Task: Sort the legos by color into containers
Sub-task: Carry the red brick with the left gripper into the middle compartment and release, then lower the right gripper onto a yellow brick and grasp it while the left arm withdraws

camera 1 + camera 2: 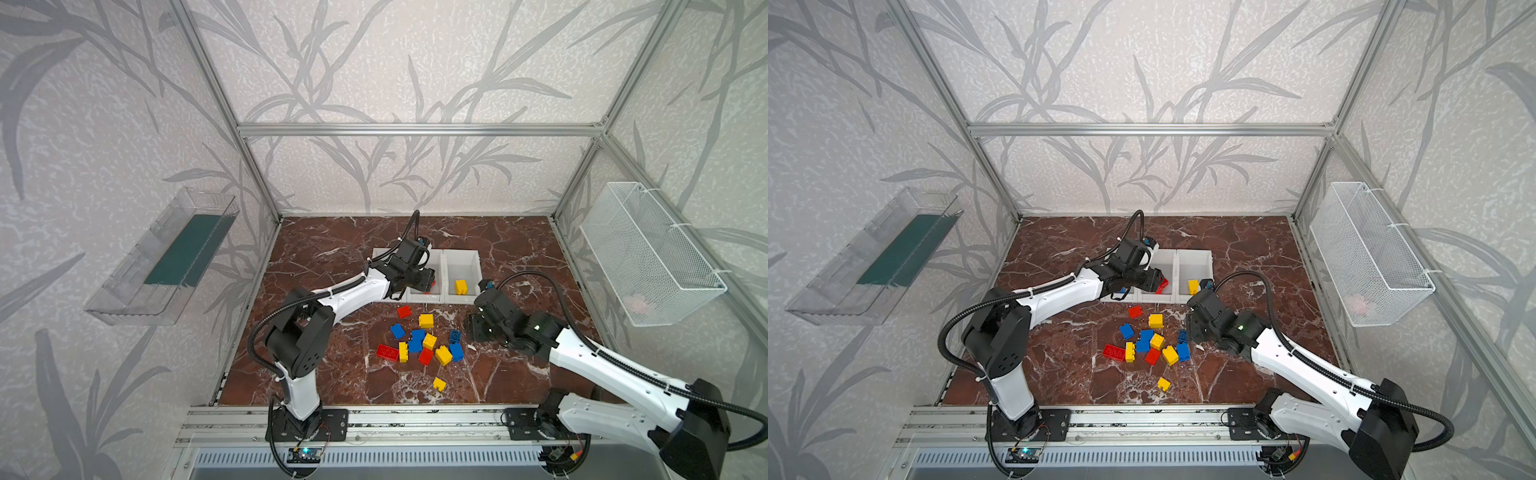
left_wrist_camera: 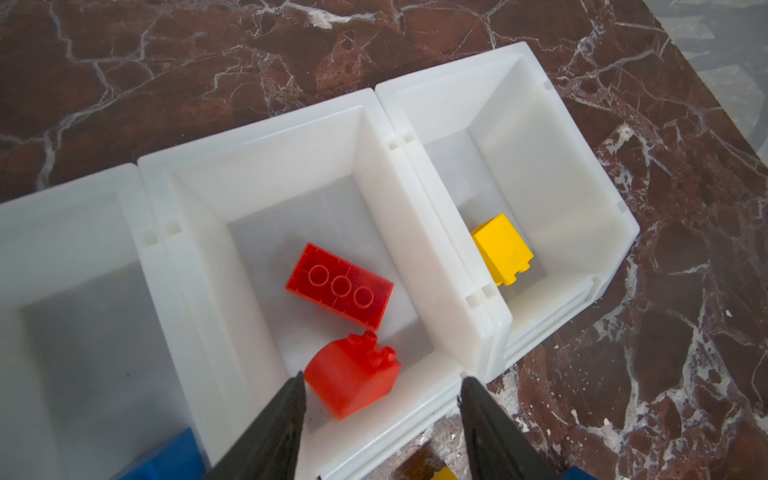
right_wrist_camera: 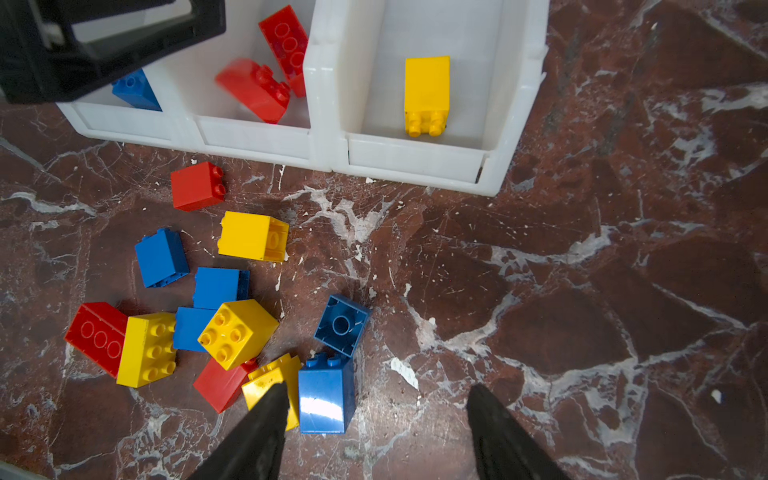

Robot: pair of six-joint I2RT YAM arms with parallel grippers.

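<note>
Hovering in a top view: left gripper [image 1: 429,281] over the middle of the containers [image 1: 461,252]; loose legos [image 1: 429,341] heaped just in front.
Left wrist: jaws half apart, gripping nothing; blurred red brick [image 2: 353,374] inside the middle container.
Right wrist: right gripper [image 3: 378,386] jaws apart, empty, above the heap.

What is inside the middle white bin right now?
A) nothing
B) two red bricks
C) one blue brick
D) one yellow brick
B: the left wrist view shows an oblong red brick and a square red brick within the walls of the middle bin, with no other colour in it.
</note>
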